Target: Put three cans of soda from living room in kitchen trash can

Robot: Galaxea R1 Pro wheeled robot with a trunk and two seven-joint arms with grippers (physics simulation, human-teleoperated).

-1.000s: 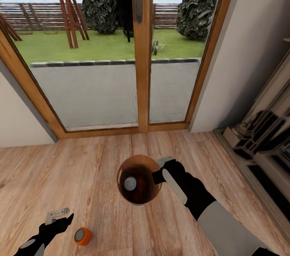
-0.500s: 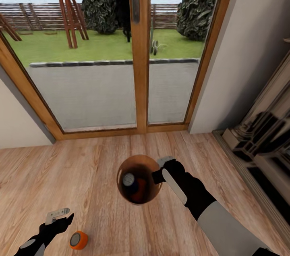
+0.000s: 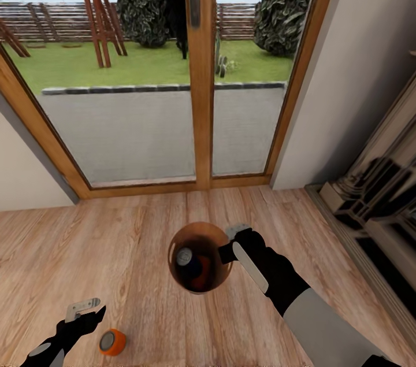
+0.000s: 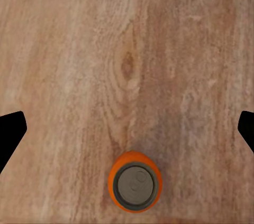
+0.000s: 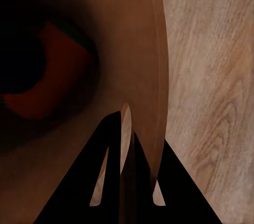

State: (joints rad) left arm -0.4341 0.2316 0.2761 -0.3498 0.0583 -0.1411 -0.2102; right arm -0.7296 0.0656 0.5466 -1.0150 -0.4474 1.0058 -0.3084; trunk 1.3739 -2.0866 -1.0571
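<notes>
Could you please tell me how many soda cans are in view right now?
3: an orange can upright on the wood floor by the left gripper; a blue can and an orange can inside the bucket.

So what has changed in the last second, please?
The orange can on the floor sits nearer the left gripper than before, and the cans inside the bucket have shifted. The door frame slid a little in the head view, so the camera moved. The right gripper still pinches the bucket's rim; the left one stays open and empty.
</notes>
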